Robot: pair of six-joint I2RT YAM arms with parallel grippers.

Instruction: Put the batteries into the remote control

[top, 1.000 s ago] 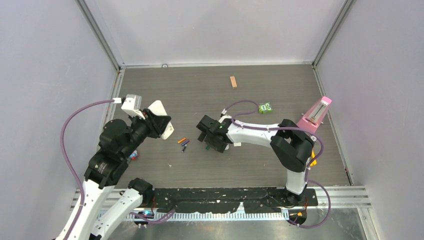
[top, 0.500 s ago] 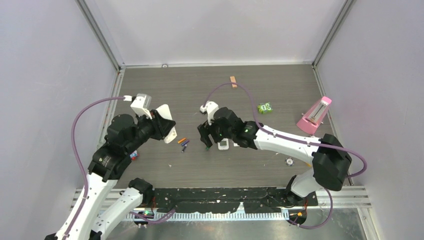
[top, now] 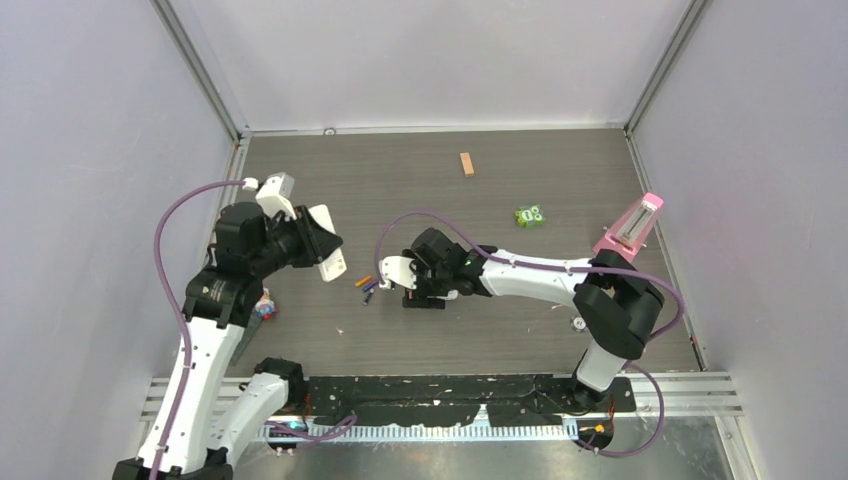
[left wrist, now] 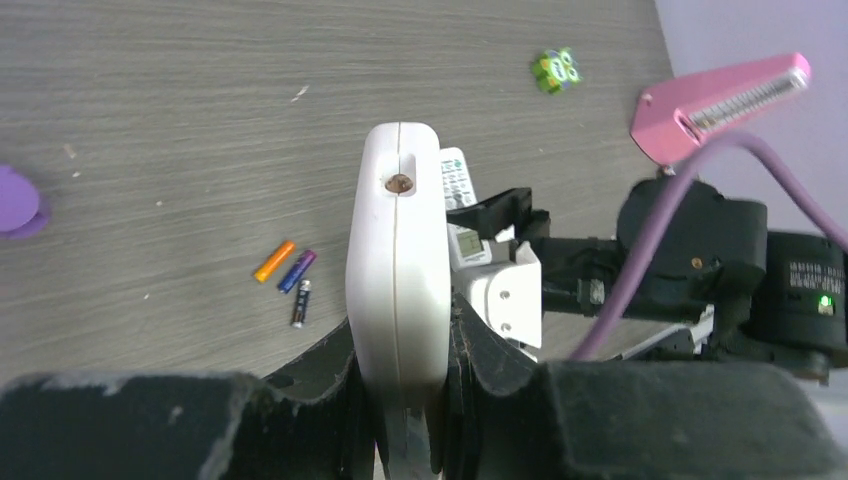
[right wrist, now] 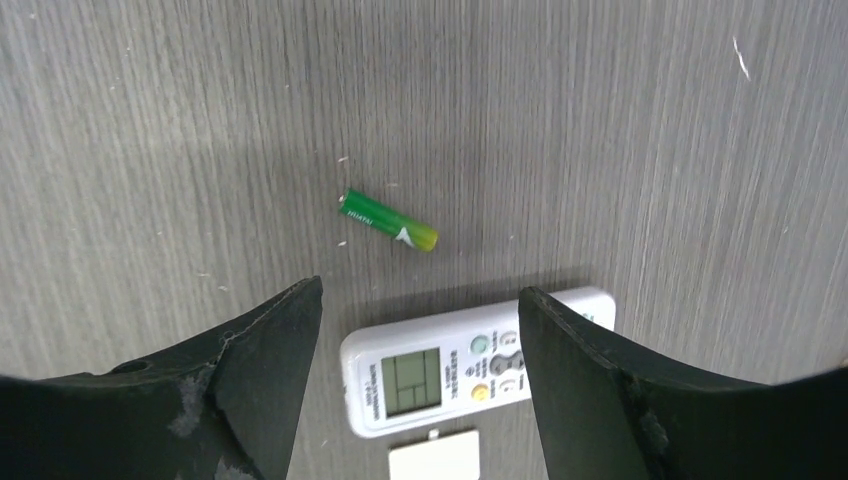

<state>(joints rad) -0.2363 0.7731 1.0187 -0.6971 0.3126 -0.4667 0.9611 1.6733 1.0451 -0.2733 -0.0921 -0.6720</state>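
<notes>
Remote control (right wrist: pixel 470 372): flat on surface (right wrist: pixel 620 120), face up, display end between fingers of R claw (right wrist: pixel 418 292). R claw: spread wide, hovering over it, pinching nothing.

Batteries: orange cell (left wrist: pixel 274 261) and blue-purple cell (left wrist: pixel 298 270) side by side, near remote on L-arm side. Third dark cell (left wrist: pixel 300 302) just beside them. Green cell (right wrist: pixel 390 221) near remote's long edge.

L claw (left wrist: pixel 400 380): pressed onto white flat casing (left wrist: pixel 396 260), held edge-on above surface. Identity not clear from this angle.

RISKS (judged)
- Face up, so back and prob. batt. bay down: no loading until turned over.
- Smooth plastic on smooth surface: likely skid instead of lift if pinched off-centre.
- Grip at display end only: risk of pivot or droop of the long body, or a knock sending green cell rolling.
- Round, tiny cells: prone to roll at a nudge. Easy to grab two at once, given orange and blue-purple almost touching.
- Polarity marks too small to read here; check before insertion.
- Both arms near same patch: collision poss. Remote partly hidden behind casing in L wrist view.

MATERIALS / SHAPES
- Remote: hard white plastic, slim slab, rounded corners, grey LCD window, small round buttons.
- Cells: slim cyl., glossy wrap.
- Casing: glossy white, rounded, seam along edge, small brownish hole near top.
- Claw fingers: black, matte, rough-looking.
- Surface: grey wood-grain, matte, light specks and scuffs.
</notes>
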